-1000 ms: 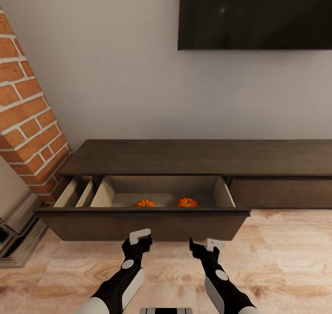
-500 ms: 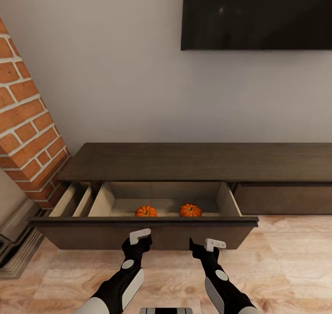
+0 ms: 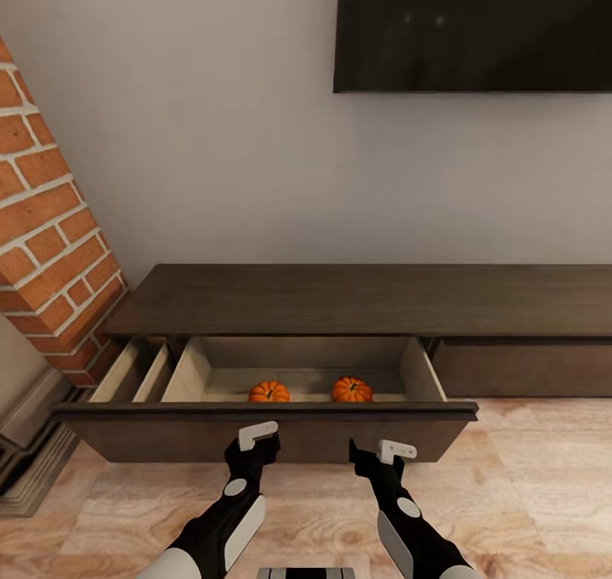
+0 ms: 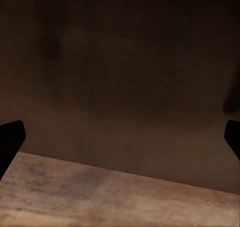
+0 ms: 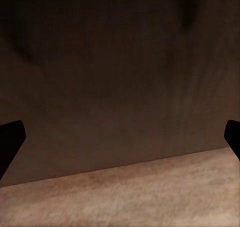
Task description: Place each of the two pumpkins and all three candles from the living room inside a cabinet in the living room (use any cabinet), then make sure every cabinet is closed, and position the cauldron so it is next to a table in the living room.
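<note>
The long, low dark-brown cabinet [image 3: 365, 294] stands against the wall with its wide left drawer [image 3: 263, 426] pulled out. Both orange pumpkins [image 3: 269, 391] [image 3: 352, 388] sit side by side on the drawer's pale floor, near its front wall. My left gripper [image 3: 253, 445] and right gripper [image 3: 381, 458] hover just in front of the drawer front, close above the floor. Both are open and empty. In the wrist views the left gripper [image 4: 120, 139] and right gripper [image 5: 120, 139] face the dark drawer front at close range. The candles, cauldron and table are out of view.
A red brick column [image 3: 42, 222] with a stepped stone base [image 3: 25, 460] stands at the left, beside the drawer's end. A dark TV screen [image 3: 472, 26] hangs on the wall above. The cabinet's right drawer front [image 3: 527, 366] is shut. Pale wood floor [image 3: 527, 494] lies around me.
The whole view shifted slightly over the first half second as the camera moved, so the drawer looks a little larger and lower. Arms, drawer and pumpkins have held still since.
</note>
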You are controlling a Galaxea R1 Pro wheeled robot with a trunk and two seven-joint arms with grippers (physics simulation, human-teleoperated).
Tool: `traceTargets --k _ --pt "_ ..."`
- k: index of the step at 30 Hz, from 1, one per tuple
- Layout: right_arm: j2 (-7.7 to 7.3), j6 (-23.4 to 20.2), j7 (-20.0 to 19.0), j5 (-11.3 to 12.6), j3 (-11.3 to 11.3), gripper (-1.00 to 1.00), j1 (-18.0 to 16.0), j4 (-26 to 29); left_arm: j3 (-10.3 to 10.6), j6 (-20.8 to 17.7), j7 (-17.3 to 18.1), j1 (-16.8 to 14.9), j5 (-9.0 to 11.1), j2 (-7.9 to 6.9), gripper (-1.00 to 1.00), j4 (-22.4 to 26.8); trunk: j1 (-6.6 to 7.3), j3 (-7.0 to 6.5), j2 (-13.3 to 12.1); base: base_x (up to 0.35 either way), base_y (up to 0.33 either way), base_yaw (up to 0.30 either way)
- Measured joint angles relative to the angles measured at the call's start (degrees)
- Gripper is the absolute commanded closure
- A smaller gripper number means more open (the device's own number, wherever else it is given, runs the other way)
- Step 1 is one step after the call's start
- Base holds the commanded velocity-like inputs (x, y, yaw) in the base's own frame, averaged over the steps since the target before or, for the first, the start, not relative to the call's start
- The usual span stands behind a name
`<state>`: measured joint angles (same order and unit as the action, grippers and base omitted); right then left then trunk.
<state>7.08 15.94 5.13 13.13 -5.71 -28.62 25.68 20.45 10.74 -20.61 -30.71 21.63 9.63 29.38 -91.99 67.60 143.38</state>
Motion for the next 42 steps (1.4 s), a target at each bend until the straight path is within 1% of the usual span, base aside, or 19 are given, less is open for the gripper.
traceTargets --k 6,8,10,13,26,37,42 --pt "0.0 0.0 0.0 0.0 0.0 -1.0 0.0 0.0 0.0 0.0 0.1 0.0 -0.3 0.0 -1.0 0.0 0.0 0.0 0.0 0.0 0.0 0.0" --pt "0.0 0.0 0.0 0.0 0.0 -1.0 0.0 0.0 0.0 0.0 0.1 0.1 -1.8 0.0 -1.0 0.0 0.0 0.0 0.0 0.0 0.0 0.0" --pt "0.0 0.0 0.0 0.0 0.0 -1.0 0.0 0.0 0.0 0.1 0.1 0.1 -4.0 0.0 -1.0 0.0 0.0 0.0 0.0 0.0 0.0 0.0" --pt "0.0 0.0 0.0 0.0 0.0 -1.0 0.0 0.0 0.0 0.2 0.1 0.1 -5.2 0.0 -1.0 0.0 0.0 0.01 0.0 0.0 0.0 0.0" --pt "0.0 0.0 0.0 0.0 0.0 -1.0 0.0 0.0 0.0 0.5 0.1 0.2 -5.7 0.0 -1.0 0.0 0.0 0.0 0.0 0.0 0.0 0.0" --pt "0.17 0.1 0.2 0.1 0.3 -1.0 0.0 0.0 0.0 0.6 0.2 0.2 -5.8 0.0 -1.0 0.0 0.0 0.0 0.0 0.049 0.013 0.0" --pt "0.18 0.1 0.2 0.1 0.3 -1.0 0.0 0.0 0.0 0.5 0.2 0.2 -5.8 0.0 -1.0 0.0 0.02 0.0 0.0 0.166 0.0 0.0"
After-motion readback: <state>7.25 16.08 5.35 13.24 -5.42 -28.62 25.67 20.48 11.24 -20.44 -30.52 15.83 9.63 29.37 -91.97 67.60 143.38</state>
